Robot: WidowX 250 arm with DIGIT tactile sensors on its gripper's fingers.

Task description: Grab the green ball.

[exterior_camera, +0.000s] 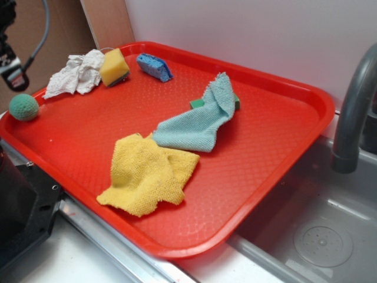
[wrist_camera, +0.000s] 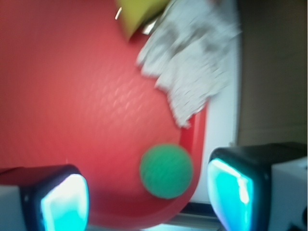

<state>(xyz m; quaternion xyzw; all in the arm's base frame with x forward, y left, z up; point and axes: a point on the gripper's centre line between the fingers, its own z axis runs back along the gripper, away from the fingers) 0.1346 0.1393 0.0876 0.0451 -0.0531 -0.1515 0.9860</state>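
With the gripper (wrist_camera: pixel 149 195) wide open and empty above the red tray's (wrist_camera: pixel 195 144) corner, the green ball (wrist_camera: pixel 166 171) lies between and below its fingers (wrist_camera: pixel 65 202), slightly nearer the right one, so it should centre, descend straight, then close.

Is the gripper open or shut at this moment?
Open. In the wrist view the gripper has its two fingers far apart, and the green ball lies between them, untouched.

The teal-green woven cloth (exterior_camera: pixel 199 121) hides most of the green rectangular sponge block (exterior_camera: pixel 198 104), and the wrist view is blurred throughout.
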